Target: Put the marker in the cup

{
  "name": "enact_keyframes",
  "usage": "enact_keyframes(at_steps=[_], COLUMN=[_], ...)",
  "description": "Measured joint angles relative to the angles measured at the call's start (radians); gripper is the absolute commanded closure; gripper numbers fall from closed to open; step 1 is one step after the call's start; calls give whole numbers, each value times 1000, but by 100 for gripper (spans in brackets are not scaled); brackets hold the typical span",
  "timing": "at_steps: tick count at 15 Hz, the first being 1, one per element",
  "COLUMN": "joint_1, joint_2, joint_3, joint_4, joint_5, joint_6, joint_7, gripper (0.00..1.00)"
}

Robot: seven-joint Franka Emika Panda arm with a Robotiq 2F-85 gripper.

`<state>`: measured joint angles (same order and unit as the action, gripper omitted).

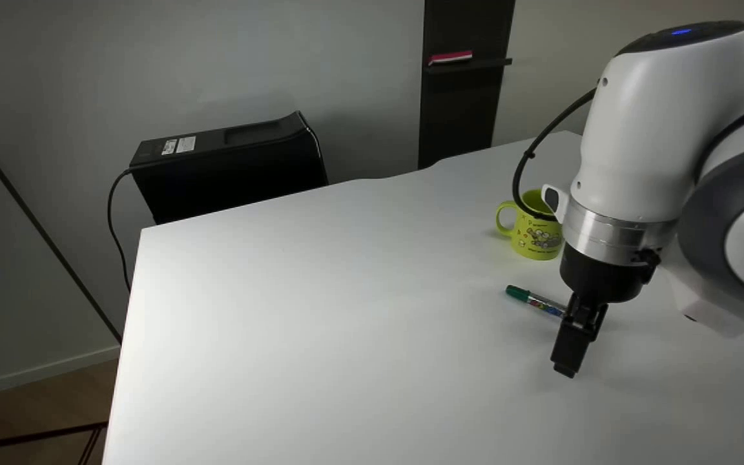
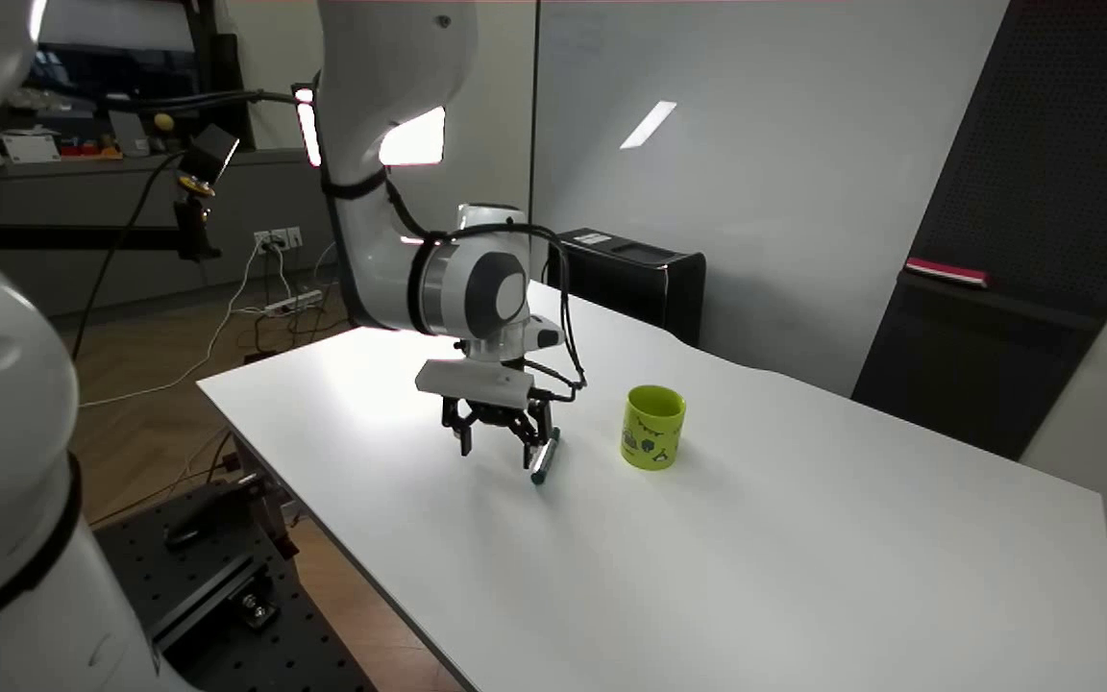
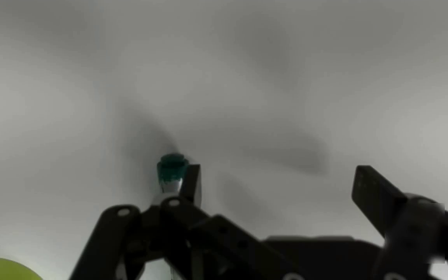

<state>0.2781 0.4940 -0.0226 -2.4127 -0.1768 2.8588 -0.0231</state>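
The white table [image 1: 281, 355] is extending across both exterior views, as seen from where I am standing. In an exterior view, the white arm [image 1: 643, 148] is looming over it between two and three o'clock, and a black case [image 1: 236, 171] is standing past its far edge at about ten. The gripper [image 2: 497, 456] is hanging over the tabletop, its fingers [image 3: 375, 194] standing wide apart in the wrist view. The yellow-green cup [image 1: 530, 242] is standing upright, its handle [image 1: 499, 216] pointing to about nine o'clock in an exterior view. The marker [image 1: 535, 301] is lying flat on the table near the cup, at six o'clock from it there; its long axis is running from ten to four, the green end [image 1: 515, 292] pointing to ten, the opposite part passing behind the gripper. In an exterior view, its shaft [image 2: 546, 457] is lining up roughly from one o'clock to seven. In the wrist view, a green tip [image 3: 172, 165] is pointing to twelve, just outside the finger nearer the cup, which is hiding most of the shaft; whether they are touching, I cannot tell.
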Motion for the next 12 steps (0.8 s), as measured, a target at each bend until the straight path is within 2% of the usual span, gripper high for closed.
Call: enact_keyframes(at_steps=[9,10,11,12], joint_1=[-8,-10,-13,-16], joint_2=[97,105,112,119], joint_3=[-57,-64,-69,-72], joint_4=[158,167,173,178], joint_5=[-4,-5,-5,-6], joint_6=[-51,-52,-52,-52], joint_7=[0,0,0,0], gripper=[0,25,25,31])
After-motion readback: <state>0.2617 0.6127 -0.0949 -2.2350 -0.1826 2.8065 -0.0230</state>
